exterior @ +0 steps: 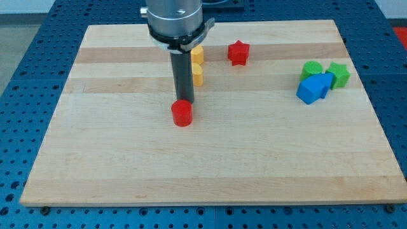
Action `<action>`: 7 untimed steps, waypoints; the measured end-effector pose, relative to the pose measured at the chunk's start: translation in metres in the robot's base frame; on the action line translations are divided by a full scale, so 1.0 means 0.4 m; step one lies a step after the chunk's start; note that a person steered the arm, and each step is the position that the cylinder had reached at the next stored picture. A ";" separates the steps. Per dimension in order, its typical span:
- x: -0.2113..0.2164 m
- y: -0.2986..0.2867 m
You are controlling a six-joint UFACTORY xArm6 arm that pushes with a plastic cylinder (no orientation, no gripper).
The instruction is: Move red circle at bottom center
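The red circle block (182,113) lies on the wooden board (127,165), left of the board's middle. My tip (183,100) stands right behind it, at its top edge in the view, touching or nearly touching it. The dark rod rises from there to the grey arm head at the view's top.
Two yellow blocks (198,63) sit just right of the rod, partly hidden by it. A red star block (238,53) lies at the top centre. Two green blocks (311,69) (339,74) and two blue blocks (310,89) (325,81) cluster at the right.
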State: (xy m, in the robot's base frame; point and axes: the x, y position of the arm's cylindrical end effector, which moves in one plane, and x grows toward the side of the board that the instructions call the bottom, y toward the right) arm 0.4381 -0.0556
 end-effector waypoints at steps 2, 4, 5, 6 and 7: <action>0.102 -0.079; 0.164 -0.170; 0.147 -0.145; 0.106 -0.097; 0.147 -0.078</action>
State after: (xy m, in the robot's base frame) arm 0.4970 -0.0867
